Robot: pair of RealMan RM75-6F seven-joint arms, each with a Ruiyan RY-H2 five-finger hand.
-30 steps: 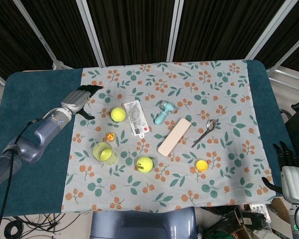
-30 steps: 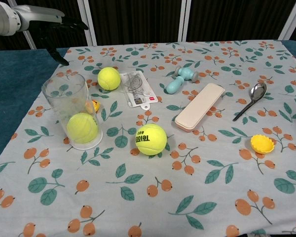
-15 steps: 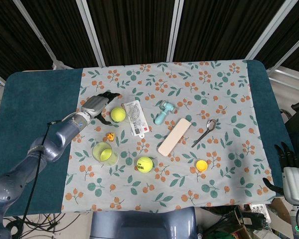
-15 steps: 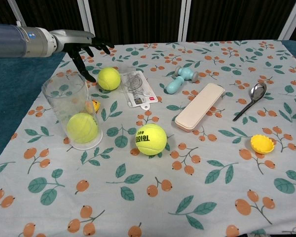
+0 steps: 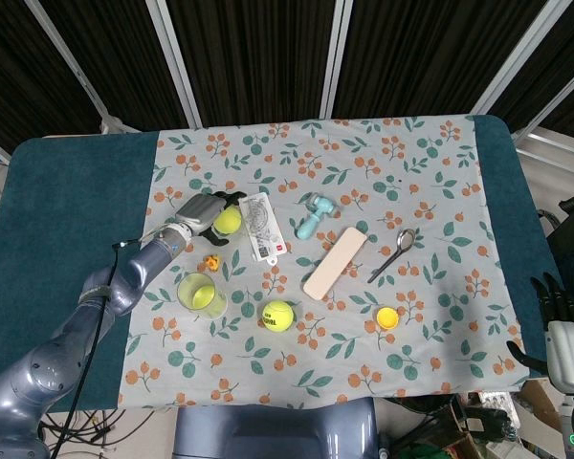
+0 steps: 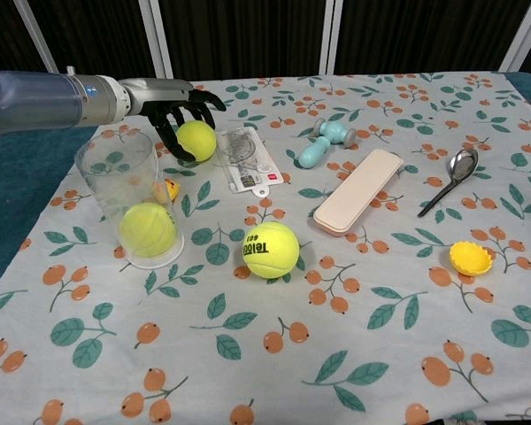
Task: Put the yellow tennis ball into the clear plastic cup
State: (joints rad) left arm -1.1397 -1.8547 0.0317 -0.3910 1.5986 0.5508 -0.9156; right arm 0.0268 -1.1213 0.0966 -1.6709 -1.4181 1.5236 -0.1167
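1. A robotics test lab: black panels (image 5: 258, 57) in pale metal frames (image 5: 337, 43) wall off the far side of the surface (image 5: 67, 191).
2. A floral cloth (image 5: 421, 163) over teal covering serves as a staged work area, strewn with unrelated small props.
3. Loose cables (image 5: 38, 435) and equipment crowd the floor at the near edge.

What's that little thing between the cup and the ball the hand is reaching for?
A small yellow-orange toy lies on the cloth between the cup and the ball. The head view shows it best.
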